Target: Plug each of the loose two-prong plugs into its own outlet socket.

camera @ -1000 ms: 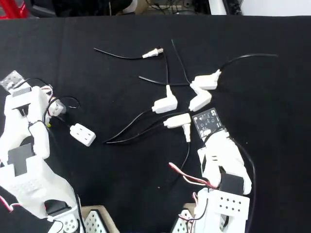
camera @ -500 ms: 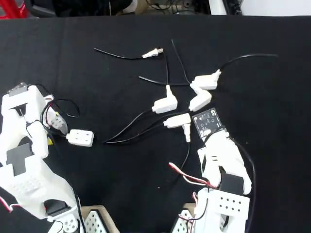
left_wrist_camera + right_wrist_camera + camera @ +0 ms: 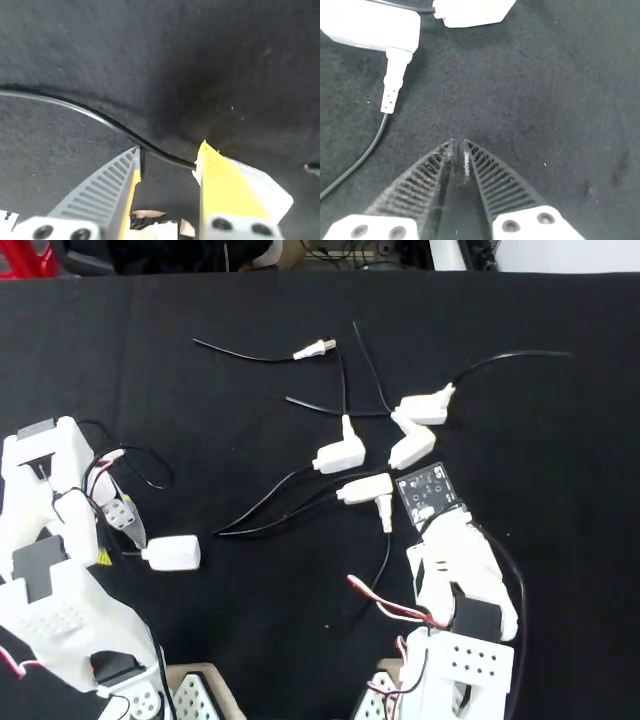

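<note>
Two grippers, two jobs. My left gripper (image 3: pixel 167 155) stands parted, with a thin black cord (image 3: pixel 90 114) crossing the gap between the fingers, unpinched. I judge this stance suits hooking the cord to tow the stray socket (image 3: pixel 171 553), which lies just beside my fingertips, well apart from the central cluster. My right gripper (image 3: pixel 458 148) is closed on nothing, low over the cloth (image 3: pixel 555 95) near a filled socket (image 3: pixel 370 24) whose plug (image 3: pixel 394 72) looks seated. A loose plug (image 3: pixel 315 348) lies far off.
</note>
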